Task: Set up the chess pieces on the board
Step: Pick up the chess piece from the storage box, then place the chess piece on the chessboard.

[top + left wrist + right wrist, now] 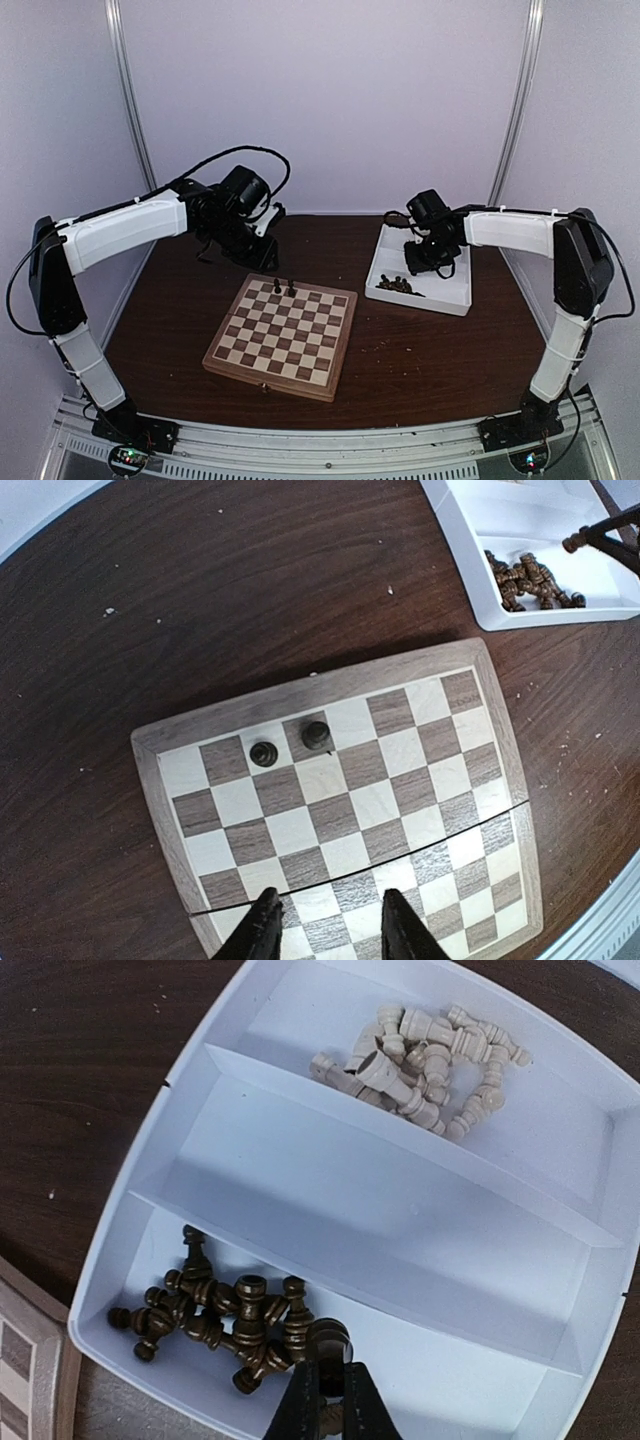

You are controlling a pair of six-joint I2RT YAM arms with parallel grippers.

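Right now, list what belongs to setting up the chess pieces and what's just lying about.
Belongs: board; two dark pieces standing on it; dark pieces heaped in one end compartment; pale pieces in the opposite end; right gripper, shut on a dark piece.
Lying about: white tray itself; crumbs on the table.

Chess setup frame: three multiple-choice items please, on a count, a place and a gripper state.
1. Pieces standing on the board: A none; B two; C eight.
2. The cream pieces lie in the tray's: A middle compartment; B end compartment; C every compartment.
3. The right gripper is: A open; B shut on a cream piece; C shut on a dark piece.
1 B: two stand near its far edge. 2 B: they fill one end section. 3 C: closed fingers pinch a dark piece.
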